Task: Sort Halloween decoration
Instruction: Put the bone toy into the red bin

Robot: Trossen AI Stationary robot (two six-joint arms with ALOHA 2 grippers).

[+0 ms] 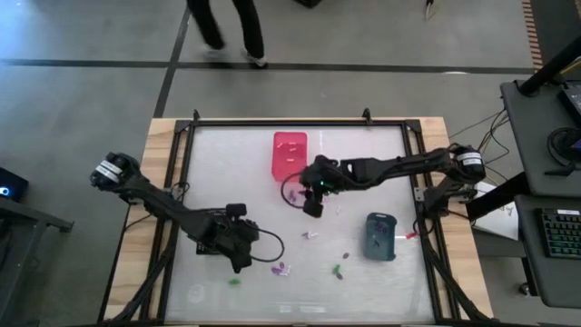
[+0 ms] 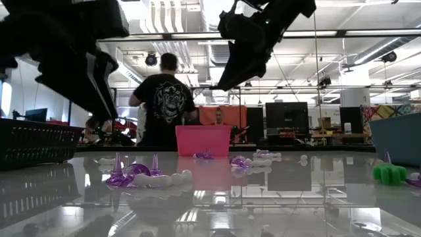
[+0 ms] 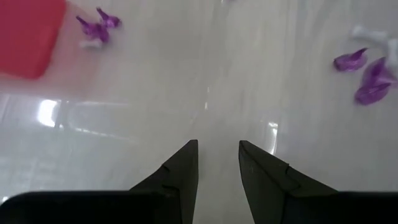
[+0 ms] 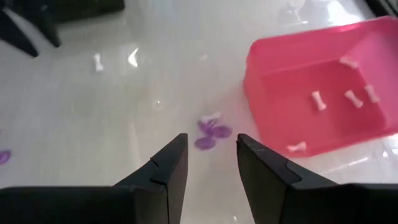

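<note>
Across the glossy table [image 1: 218, 163], light, rigid Halloween decoration pieces [image 4: 211, 132] lie scattered; white bones sit in the pink bin [image 4: 379, 130]. Both right gripper [image 4: 211, 163] and left gripper [image 3: 217, 171] stand released, empty. Pinch each across its middle; expect skidding.

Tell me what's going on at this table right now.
Two robot arms are sorting tiny Halloween pieces scattered on the table. The right gripper hangs open and empty beside the pink bin, which already holds several white bones, with purple pieces just ahead. The left gripper, also open and empty, hovers over bare tabletop.
</note>
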